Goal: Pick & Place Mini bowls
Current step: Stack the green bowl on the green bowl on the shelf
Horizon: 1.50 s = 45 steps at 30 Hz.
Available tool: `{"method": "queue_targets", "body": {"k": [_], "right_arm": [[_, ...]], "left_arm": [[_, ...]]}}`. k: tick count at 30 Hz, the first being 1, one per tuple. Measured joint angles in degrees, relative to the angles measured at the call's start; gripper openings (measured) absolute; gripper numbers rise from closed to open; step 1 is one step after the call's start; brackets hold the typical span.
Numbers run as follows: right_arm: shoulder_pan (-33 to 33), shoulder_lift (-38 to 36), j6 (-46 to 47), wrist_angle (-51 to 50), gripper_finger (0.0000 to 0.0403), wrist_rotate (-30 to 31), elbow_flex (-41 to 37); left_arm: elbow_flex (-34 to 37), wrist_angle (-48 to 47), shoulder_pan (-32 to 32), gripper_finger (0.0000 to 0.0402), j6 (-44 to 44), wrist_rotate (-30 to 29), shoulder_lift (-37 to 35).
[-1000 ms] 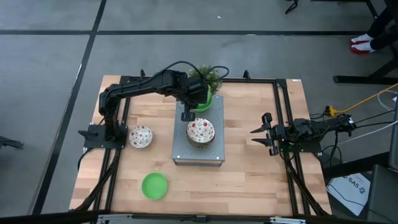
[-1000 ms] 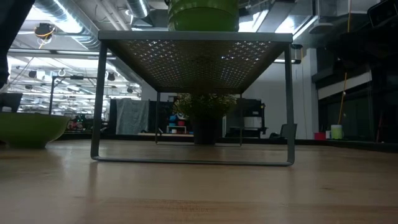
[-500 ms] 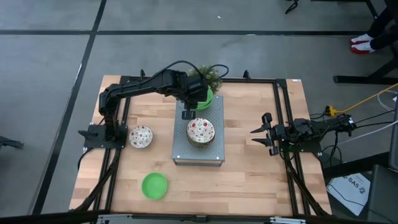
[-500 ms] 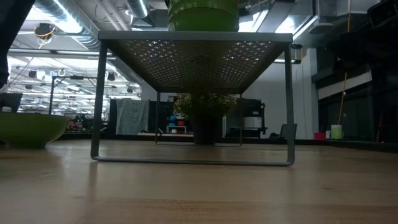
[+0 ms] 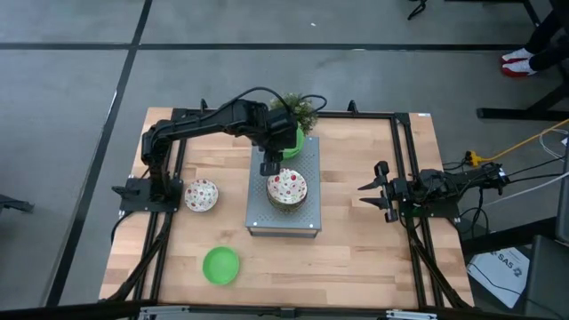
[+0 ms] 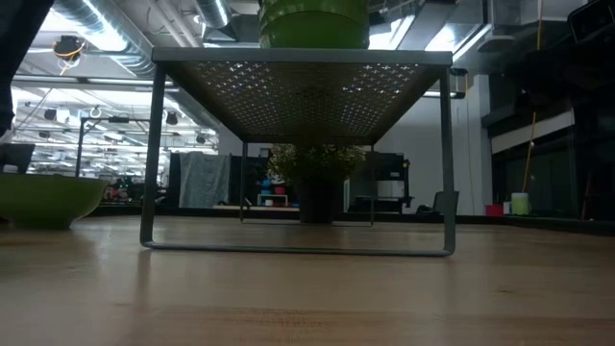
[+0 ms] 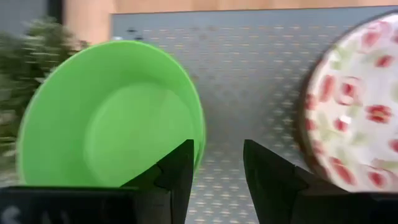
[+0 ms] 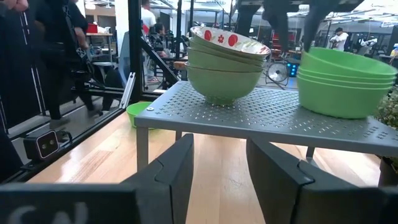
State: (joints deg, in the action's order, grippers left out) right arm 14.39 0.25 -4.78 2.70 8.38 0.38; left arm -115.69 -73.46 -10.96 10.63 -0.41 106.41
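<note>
Speckled stack [image 5: 286,188]: we find it on the grey rack [image 5: 308,219]; from the right wrist view it reads as green bowls under one speckled bowl.
Green stack [image 8: 344,81]: on the same rack, at the plant end; from above the left arm covers most of it and we see only a green edge [image 5: 294,145].
Loose speckled bowl [image 5: 201,195]: on the table, beside the left arm's base.
Loose green bowl [image 5: 220,265]: on the table near the front edge, well apart from the rack; cut off at the frame edge in the low view [image 6: 43,199].
Left gripper [image 5: 269,164]: over the rack, between the two stacks; fingers apart, holding nothing, with the green bowl's rim just beside one finger [image 7: 177,177].
Right gripper [image 5: 372,196]: off to the right side of the table, fingers apart, empty.
Plant [image 5: 297,110]: behind the rack, partly hidden by the left arm.
Hidden: in the low view the picture's top edge cuts off all but the base of a green bowl [image 6: 313,23].
Writing: a paper at the floor's right edge [image 5: 503,267] carries print we cannot read with confidence.
Room: people stand in the background of the right wrist view [image 8: 68,37].
</note>
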Motion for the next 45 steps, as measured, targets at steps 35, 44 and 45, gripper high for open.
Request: {"method": "queue_targets", "body": {"k": [35, 44, 45], "right_arm": [[-0.02, 0.00, 0.00, -0.02, 0.0147, -0.34, 0.00], [-0.01, 0.00, 0.00, -0.02, 0.0147, -0.46, 0.00], [0.00, 0.00, 0.00, -0.04, 0.0147, -0.46, 0.00]], "left_arm": [[-8.68, -16.56, 12.16, 0.0114, -14.27, 2.67, -13.47], [6.32, -16.38, 16.15, 0.0118, -20.87, 1.42, -22.49], [8.39, -16.24, 16.52, 0.0118, -21.57, 1.43, -23.31]]}}
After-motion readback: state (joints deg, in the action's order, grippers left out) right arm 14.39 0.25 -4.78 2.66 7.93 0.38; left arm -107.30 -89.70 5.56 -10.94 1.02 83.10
